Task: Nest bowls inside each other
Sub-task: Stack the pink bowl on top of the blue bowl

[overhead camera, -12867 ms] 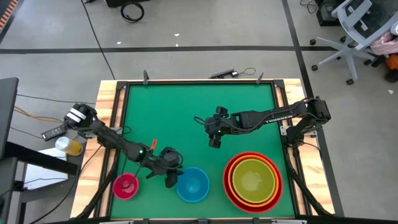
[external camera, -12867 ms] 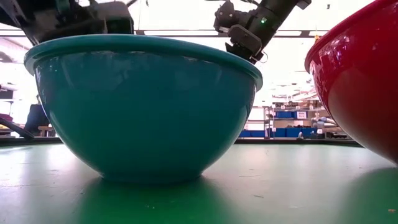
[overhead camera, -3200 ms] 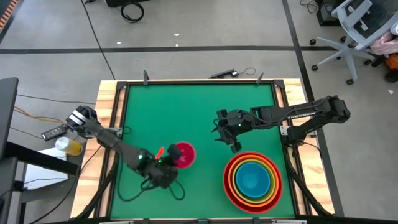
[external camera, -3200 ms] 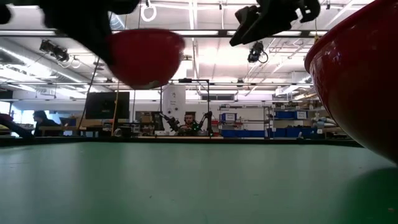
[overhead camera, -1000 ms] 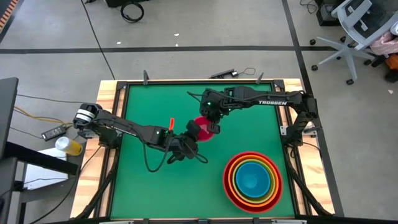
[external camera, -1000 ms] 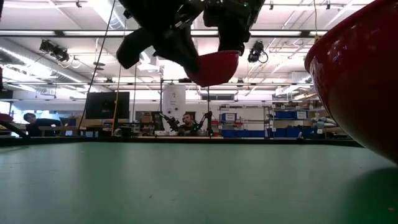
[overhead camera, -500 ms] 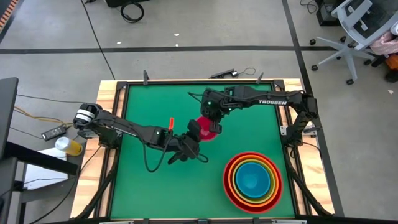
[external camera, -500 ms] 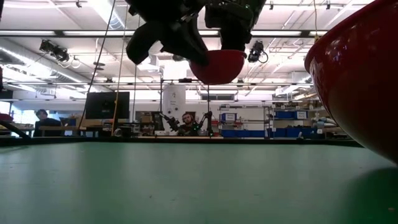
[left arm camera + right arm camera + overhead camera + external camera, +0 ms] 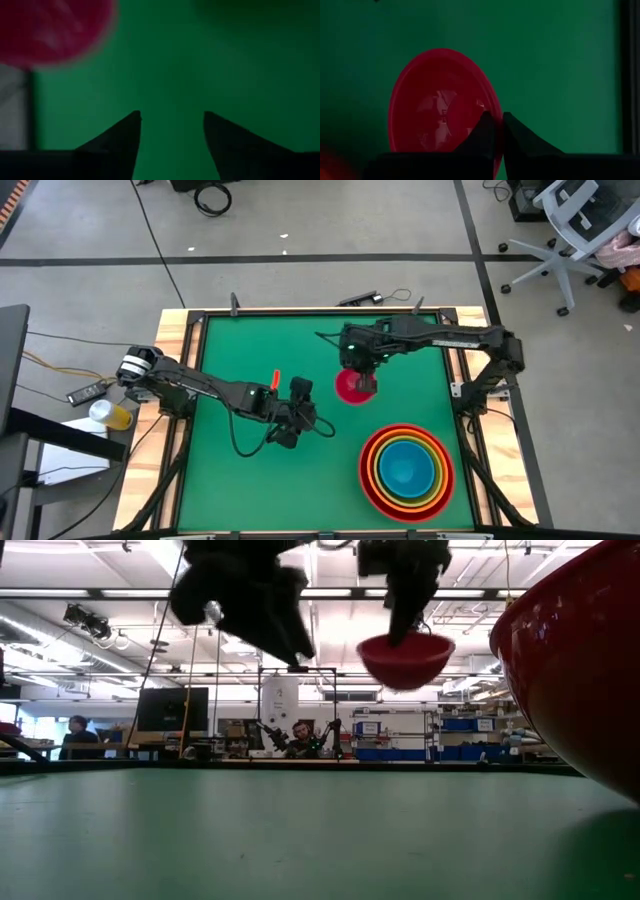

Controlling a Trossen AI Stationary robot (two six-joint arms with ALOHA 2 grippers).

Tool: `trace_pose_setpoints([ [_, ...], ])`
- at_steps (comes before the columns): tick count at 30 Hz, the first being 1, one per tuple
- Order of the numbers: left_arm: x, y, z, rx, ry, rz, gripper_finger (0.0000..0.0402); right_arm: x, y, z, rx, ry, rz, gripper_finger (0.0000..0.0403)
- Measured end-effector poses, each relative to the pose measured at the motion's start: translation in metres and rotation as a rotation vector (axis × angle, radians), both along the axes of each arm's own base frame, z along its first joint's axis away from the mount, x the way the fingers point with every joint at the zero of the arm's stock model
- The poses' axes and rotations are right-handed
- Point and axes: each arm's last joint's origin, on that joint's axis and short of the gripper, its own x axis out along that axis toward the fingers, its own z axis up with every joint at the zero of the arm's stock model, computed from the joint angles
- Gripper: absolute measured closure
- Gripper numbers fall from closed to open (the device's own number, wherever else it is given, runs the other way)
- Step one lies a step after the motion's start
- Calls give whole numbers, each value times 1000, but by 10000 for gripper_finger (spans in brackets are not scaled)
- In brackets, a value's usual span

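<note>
The small pink bowl [image 9: 352,386] hangs above the green mat's middle, mouth up, with my right gripper [image 9: 358,366] shut on it; it also shows in the low view [image 9: 405,658] and right wrist view [image 9: 440,100]. My left gripper [image 9: 298,406] stands open just left of it and touches nothing [image 9: 171,117]. At the near right stands the stack: the red bowl [image 9: 371,480] holds the orange and yellow-green ones, and the blue bowl [image 9: 405,468] lies innermost. My right gripper pinches the pink bowl's rim [image 9: 492,104] on its far side, one finger inside the bowl and one outside. The fingers come from above, pointing steeply down. The bowl hangs below them, lifted clear of the mat and about level.
The red bowl's wall [image 9: 580,660] fills the low view's right side. A wooden frame [image 9: 172,410] borders the mat. Open green mat [image 9: 250,350] lies to the far left and the near left. A person sits far behind the table [image 9: 300,733].
My left gripper has opened and let go of the pink bowl, rolling its wrist. My right gripper has carried the bowl toward the table's right edge, nearer the stack, away from the left gripper; the bowl stays lifted and now hangs level.
</note>
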Motion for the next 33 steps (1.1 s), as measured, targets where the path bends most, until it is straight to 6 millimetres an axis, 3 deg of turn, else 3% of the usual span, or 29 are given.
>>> trace_pose_setpoints([
  [4,-5,-1,-6,-146,58,29,173,-25,2,26,6,-49,-17,386],
  [8,-11,-1,-20,-162,54,34,185,-60,7,52,44,-83,-41,386],
  [13,-25,2,-30,-212,-65,17,212,-107,21,60,116,-98,-88,386],
  [18,-48,8,-27,-255,-238,-8,230,-151,43,38,289,-117,-126,386],
  [23,-68,17,-5,-284,-370,-7,235,-173,67,-1,449,-151,-147,386],
  [28,-76,23,13,-311,-449,10,235,-172,95,-36,551,-155,-102,386],
  [33,-78,28,16,-319,-458,37,235,-168,122,-52,595,-167,-51,386],
])
